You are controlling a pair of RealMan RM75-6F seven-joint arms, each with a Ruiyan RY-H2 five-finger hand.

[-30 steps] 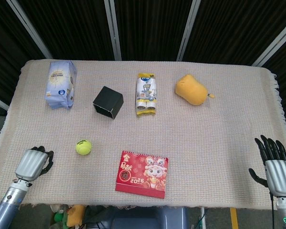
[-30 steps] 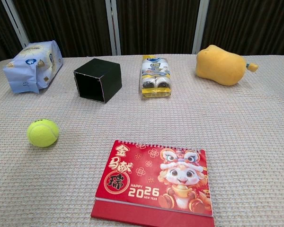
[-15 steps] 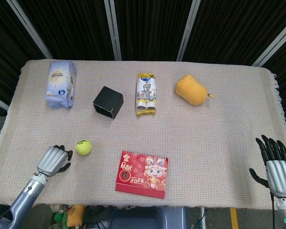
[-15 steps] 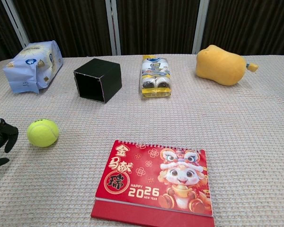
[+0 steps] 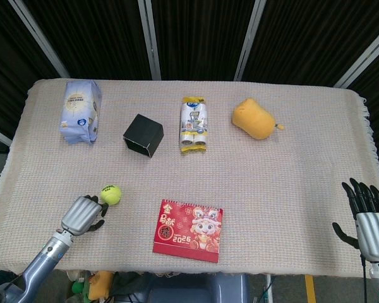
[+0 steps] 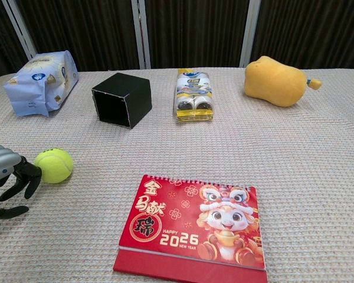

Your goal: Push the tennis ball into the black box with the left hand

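The yellow-green tennis ball (image 5: 111,194) (image 6: 53,165) lies on the woven cloth near the front left. My left hand (image 5: 83,215) (image 6: 9,177) sits just in front and to the left of it, fingers curled in, fingertips (image 6: 30,174) at the ball's near side, holding nothing. The black box (image 5: 143,134) (image 6: 122,98) lies on its side further back and right of the ball, its open mouth facing the front left. My right hand (image 5: 368,215) hovers at the front right edge with fingers spread, far from everything.
A red 2026 desk calendar (image 5: 189,230) (image 6: 193,223) lies right of the ball. At the back are a blue-white bag (image 5: 80,111), a snack pack (image 5: 194,124) beside the box, and a yellow plush (image 5: 255,118).
My left hand has slid forward and rightward from the table's front-left corner until its fingertips reach the ball. The ball has barely shifted. The right hand has stayed put.
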